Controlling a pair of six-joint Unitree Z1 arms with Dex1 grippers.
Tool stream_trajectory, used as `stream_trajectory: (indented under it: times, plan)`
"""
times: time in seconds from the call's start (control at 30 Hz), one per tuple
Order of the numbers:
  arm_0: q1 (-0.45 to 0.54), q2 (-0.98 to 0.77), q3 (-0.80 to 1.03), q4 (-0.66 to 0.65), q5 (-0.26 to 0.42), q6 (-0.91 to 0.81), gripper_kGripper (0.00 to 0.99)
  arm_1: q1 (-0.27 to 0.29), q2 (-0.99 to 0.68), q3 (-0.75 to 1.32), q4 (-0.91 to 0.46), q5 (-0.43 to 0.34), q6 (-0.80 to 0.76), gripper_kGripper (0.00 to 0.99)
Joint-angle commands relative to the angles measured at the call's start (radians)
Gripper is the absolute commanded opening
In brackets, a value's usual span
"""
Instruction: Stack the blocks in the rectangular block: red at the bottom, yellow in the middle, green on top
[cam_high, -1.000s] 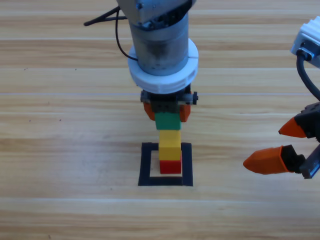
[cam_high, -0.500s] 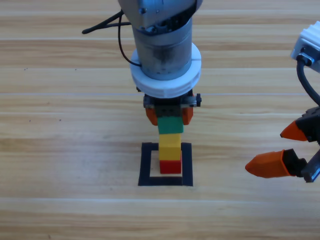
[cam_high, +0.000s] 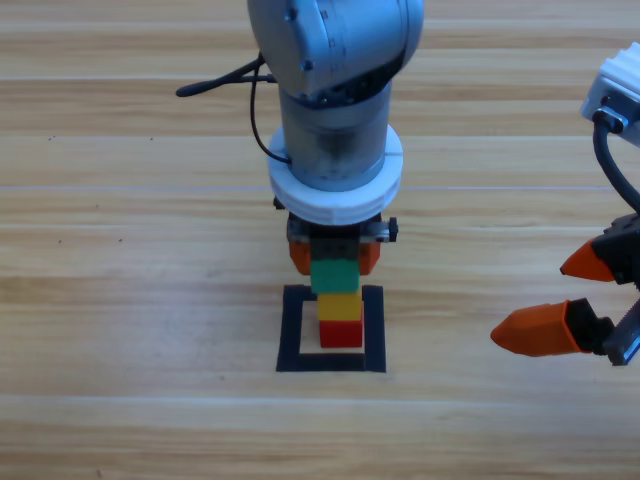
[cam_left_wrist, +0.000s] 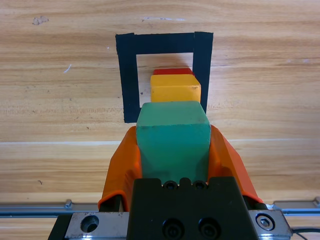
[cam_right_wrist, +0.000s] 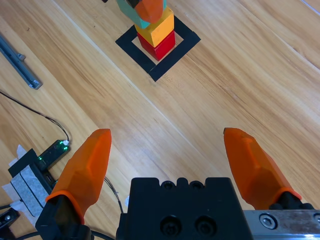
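At the centre of the high view, the left gripper (cam_high: 335, 256) clamps the green cube (cam_high: 335, 275) between its orange jaws, holding it directly over the yellow cube (cam_high: 340, 306); whether the two touch I cannot tell. The yellow cube sits on the red cube (cam_high: 341, 333) inside the black tape square (cam_high: 292, 330) (lower centre of the frame). At the right edge the right gripper (cam_high: 567, 296) waits, jaws spread wide and holding nothing.
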Motion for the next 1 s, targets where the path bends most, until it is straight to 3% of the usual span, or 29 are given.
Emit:
stream_trajectory:
  times: [0.03,1.0]
  plan:
    - [-0.021,0.052,0.01,0.005,0.016,-0.011,0.121,-0.022,0.026,0.026,-0.029,0.0,-0.004,0.99]
    - [-0.022,0.096,-0.031,0.005,0.022,0.013,0.138,-0.022,0.032,0.028,-0.029,0.003,-0.006,0.99]
